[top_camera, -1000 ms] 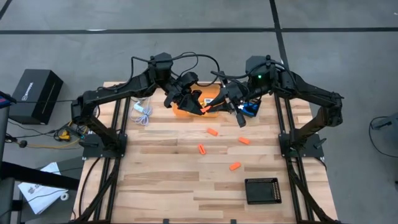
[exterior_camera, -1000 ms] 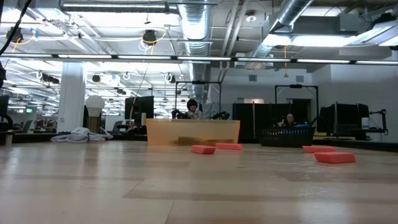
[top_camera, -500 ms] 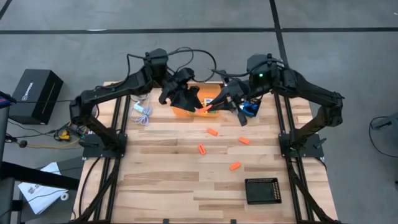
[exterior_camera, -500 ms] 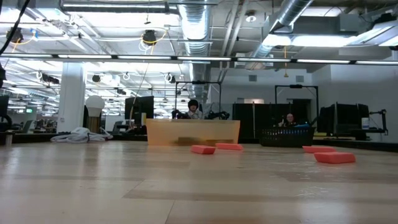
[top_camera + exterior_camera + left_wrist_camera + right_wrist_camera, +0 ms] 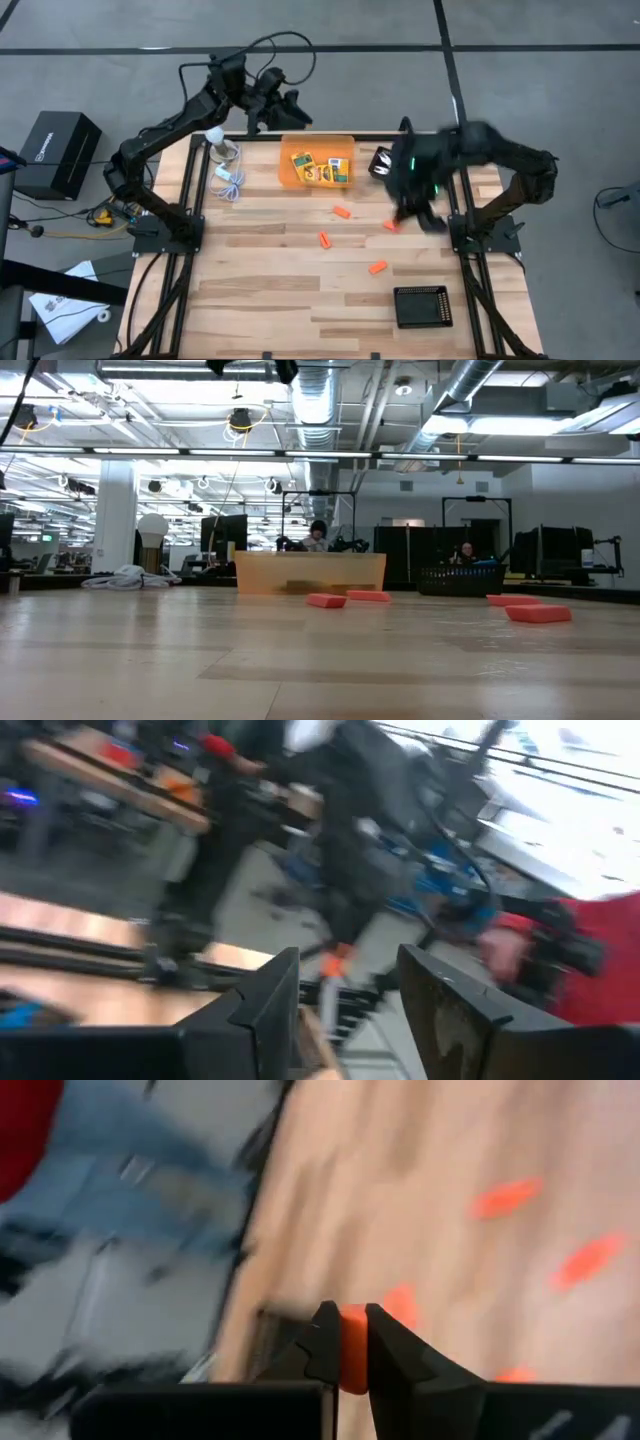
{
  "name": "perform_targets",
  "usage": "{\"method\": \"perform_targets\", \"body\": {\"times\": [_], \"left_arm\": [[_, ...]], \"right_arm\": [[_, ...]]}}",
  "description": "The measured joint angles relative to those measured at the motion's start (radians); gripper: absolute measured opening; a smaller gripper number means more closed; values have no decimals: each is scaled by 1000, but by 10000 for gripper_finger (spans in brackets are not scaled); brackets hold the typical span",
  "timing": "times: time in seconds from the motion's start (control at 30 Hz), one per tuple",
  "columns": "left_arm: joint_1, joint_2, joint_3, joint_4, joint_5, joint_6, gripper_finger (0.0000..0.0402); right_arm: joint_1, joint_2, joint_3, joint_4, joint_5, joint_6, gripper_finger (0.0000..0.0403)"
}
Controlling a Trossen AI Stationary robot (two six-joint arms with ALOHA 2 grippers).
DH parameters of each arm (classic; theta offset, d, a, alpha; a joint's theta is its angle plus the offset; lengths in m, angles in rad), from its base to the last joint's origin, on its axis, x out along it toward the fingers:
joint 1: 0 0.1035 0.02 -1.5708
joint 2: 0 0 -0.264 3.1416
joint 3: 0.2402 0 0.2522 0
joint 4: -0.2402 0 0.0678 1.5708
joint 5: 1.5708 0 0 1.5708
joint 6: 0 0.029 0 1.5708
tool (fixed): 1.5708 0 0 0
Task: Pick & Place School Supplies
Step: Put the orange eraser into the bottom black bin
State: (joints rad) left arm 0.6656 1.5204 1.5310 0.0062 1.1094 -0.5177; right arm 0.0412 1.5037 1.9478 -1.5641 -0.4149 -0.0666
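Wooden planks make up the table (image 5: 270, 290), and we read it from left to right in the high view. At about ten o'clock on the tabletop, near the left edge, we see a small white-and-blue tangle of items (image 5: 229, 180) that we cannot name. Above it, at about eleven o'clock, the left gripper (image 5: 292, 110) hangs beyond the table's far edge, away from every item; in the left wrist view its fingers (image 5: 270, 995) stand apart with nothing between them.

At twelve o'clock sits the translucent orange bin (image 5: 290, 172), with flat yellow-and-green crayon boxes (image 5: 322, 168) lying inside it. In the low view the bin (image 5: 310, 572) stands at the far side of the table.

Just toward the centre from the bin, four orange stubby pieces lie loose on the wood: one near the bin (image 5: 342, 212), one close to the centre (image 5: 325, 239), one further toward five o'clock (image 5: 377, 267), one toward the right gripper.

At about two o'clock, the right gripper (image 5: 398, 218) is high over the table near the right edge. In the right wrist view its fingers are clamped on another orange stubby piece (image 5: 353, 1348).

At five o'clock, near the front edge, rests a black square tray (image 5: 422, 306).
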Motion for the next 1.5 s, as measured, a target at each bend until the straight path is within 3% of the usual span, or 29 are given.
{"method": "perform_targets", "body": {"times": [0.17,0.4,0.63,0.83,1.37,1.5], "left_arm": [[23,0,-51,-5,-12,74,151],[-10,0,-116,-5,-30,163,137],[-61,0,-153,-5,-30,167,125],[-96,0,-154,-4,-48,166,120],[-99,0,-154,1,-71,162,120],[-99,0,-154,2,-70,162,120]], "right_arm": [[161,-124,-273,74,-60,263,16],[343,-331,-738,564,-8,764,16],[462,-358,-1038,871,73,999,16],[522,-350,-1220,1092,76,1138,16],[604,-354,-1457,1319,71,1287,17],[626,-354,-1478,1312,72,1340,56]]}}
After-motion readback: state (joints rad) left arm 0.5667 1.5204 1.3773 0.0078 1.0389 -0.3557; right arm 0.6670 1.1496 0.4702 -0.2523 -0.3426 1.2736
